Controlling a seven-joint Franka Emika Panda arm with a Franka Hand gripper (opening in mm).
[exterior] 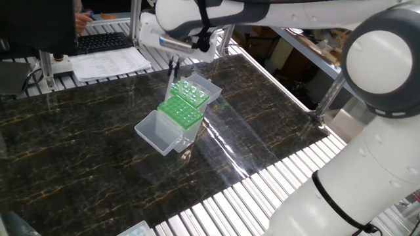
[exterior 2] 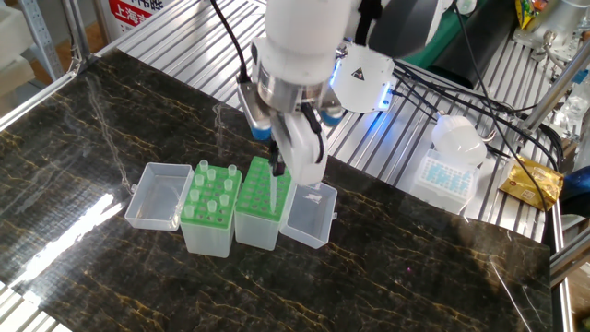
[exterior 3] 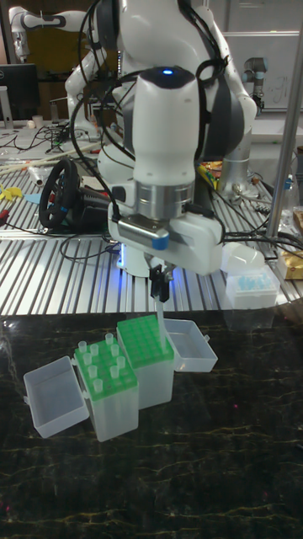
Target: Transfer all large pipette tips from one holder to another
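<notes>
Above the right-hand rack (exterior 3: 145, 338) the gripper (exterior 3: 157, 286) hangs with its fingers pinched on a single pipette tip (exterior 3: 160, 324), which points straight down with its narrow end just over the green perforated plate; whether it has cleared its hole completely cannot be told from these views. Holding the tip by its collar and keeping it upright lets it slide along the axis of the hole without binding. The remaining large pipette tips (exterior 3: 101, 358) stand collar-up in the neighbouring rack (exterior 3: 109, 387), which touches the first one side by side, so any carry between them is short. Each rack has its clear hinged lid thrown open outward, one lid (exterior 2: 157, 194) on the far side of the filled rack and the other lid (exterior 2: 309, 217) beyond the rack under the gripper, leaving both plates free from above. Judging by the many collars in one rack and the bare plate of the other, the transfer looks nearly finished. Both racks sit on the dark marble-patterned table (exterior 2: 415, 277).
</notes>
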